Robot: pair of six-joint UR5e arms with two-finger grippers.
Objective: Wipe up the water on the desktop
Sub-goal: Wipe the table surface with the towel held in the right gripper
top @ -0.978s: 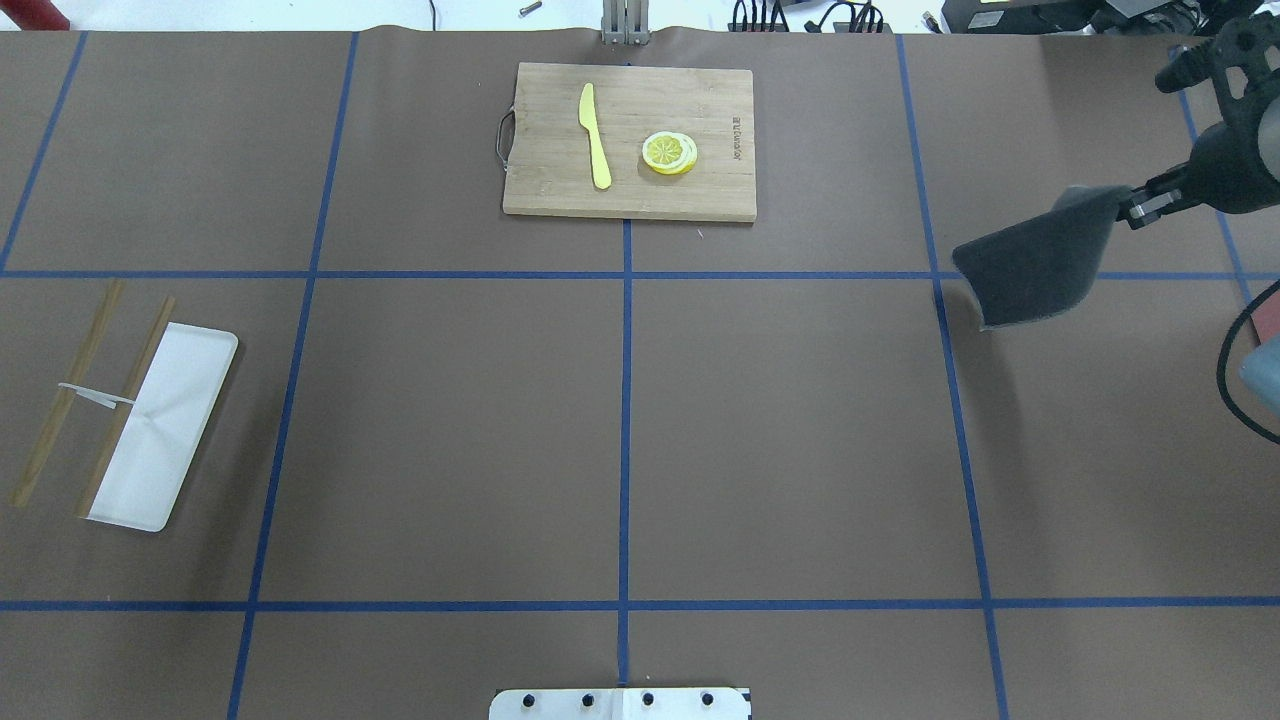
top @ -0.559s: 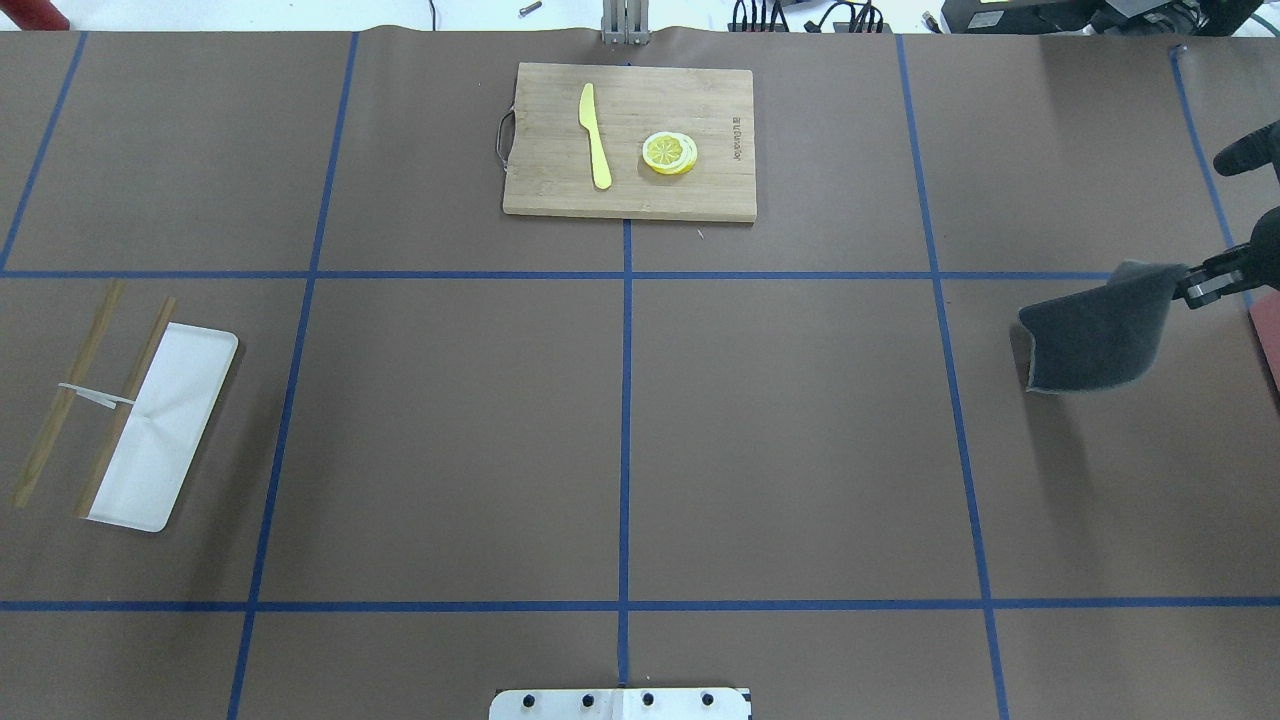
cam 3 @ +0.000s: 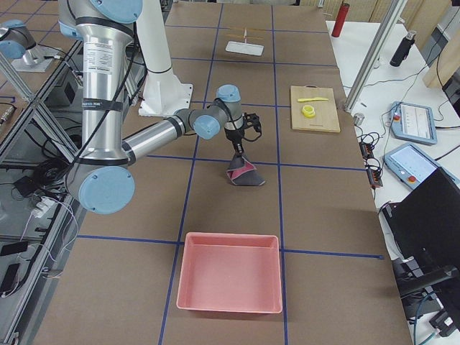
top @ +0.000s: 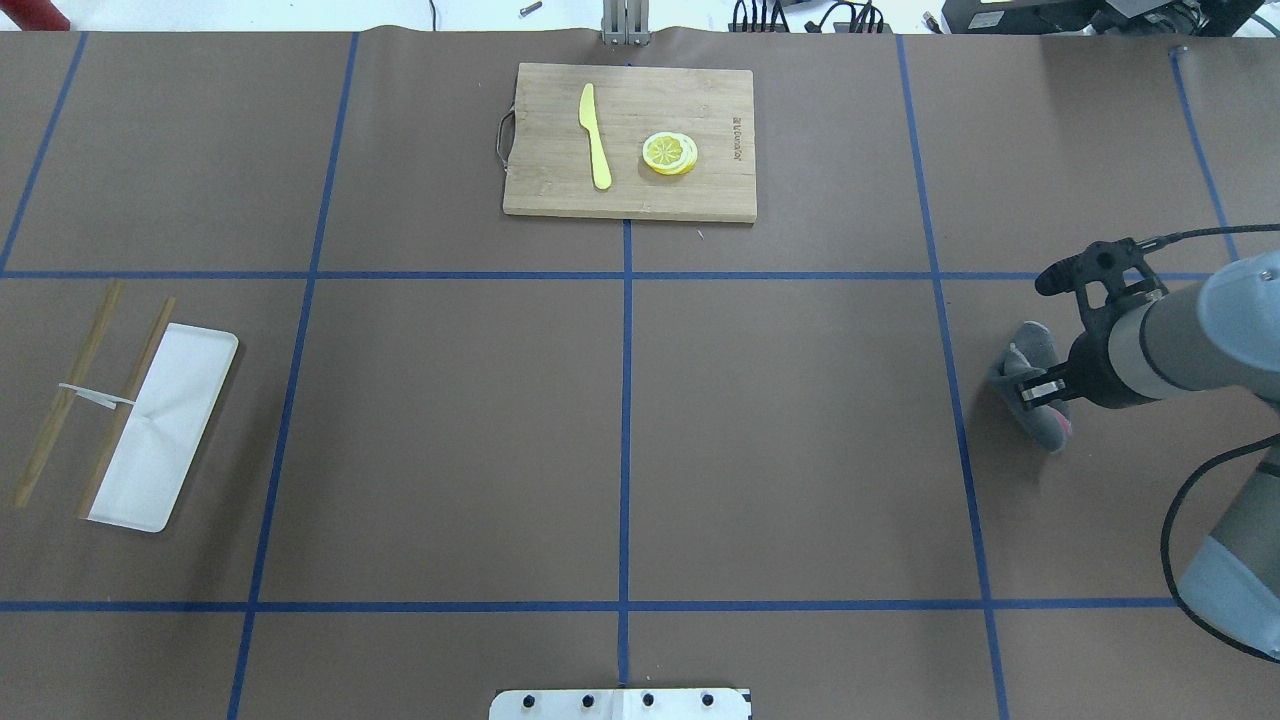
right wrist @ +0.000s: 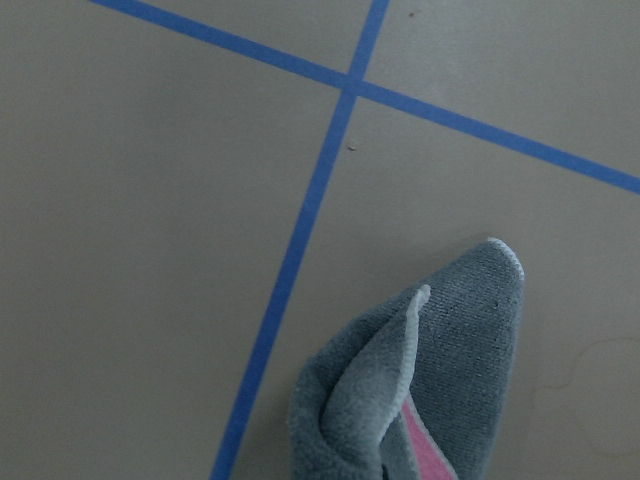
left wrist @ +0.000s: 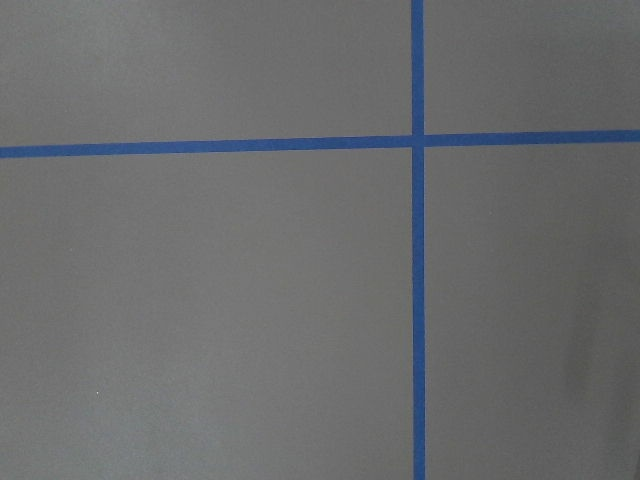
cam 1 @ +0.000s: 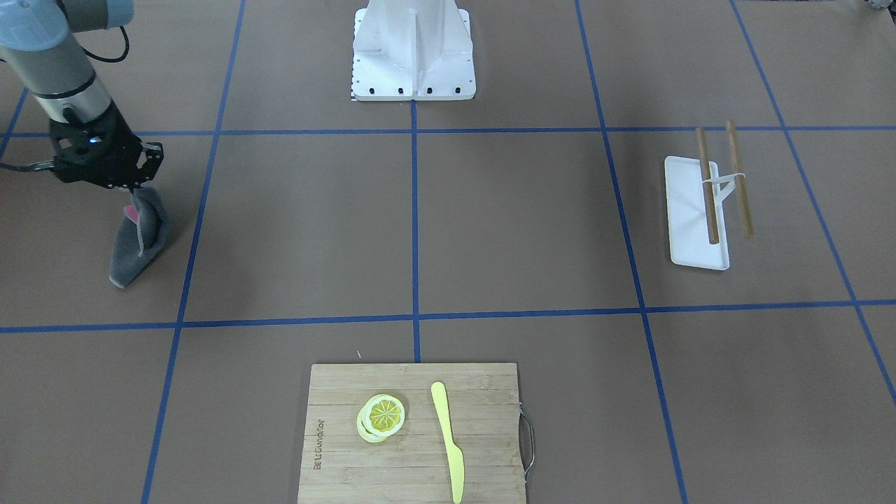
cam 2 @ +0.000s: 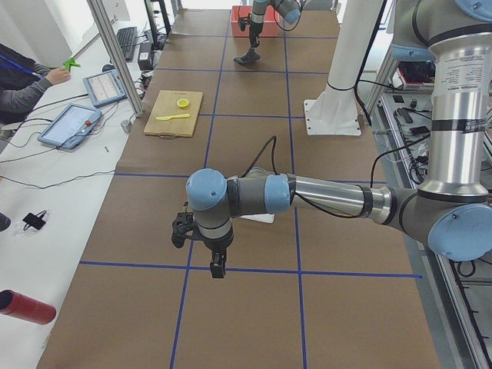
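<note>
The desktop [top: 800, 450] is a brown surface crossed by blue tape lines; I see no water on it. My right gripper [top: 1040, 390] is shut on a grey cloth [top: 1033, 345] with a pink inner side, in the right-hand square just past a tape line. The cloth [cam 1: 136, 238] hangs folded from the fingers and its lower end seems to touch the desktop [cam 3: 245, 176]. The right wrist view shows the cloth's tip [right wrist: 450, 370] beside a tape crossing. My left gripper [cam 2: 218, 269] shows only in the exterior left view, so I cannot tell whether it is open or shut.
A bamboo cutting board [top: 710, 190] with a yellow knife [top: 595, 135] and lemon slices [top: 669, 152] lies at the far middle. A white tray [top: 190, 400] with chopsticks [top: 65, 400] lies at the left. A pink bin [cam 3: 228, 272] sits beyond the right arm.
My right gripper has moved toward the robot and inward over the desktop, and has come down. The cloth, which hung spread out, is now folded and bunched under the gripper.
</note>
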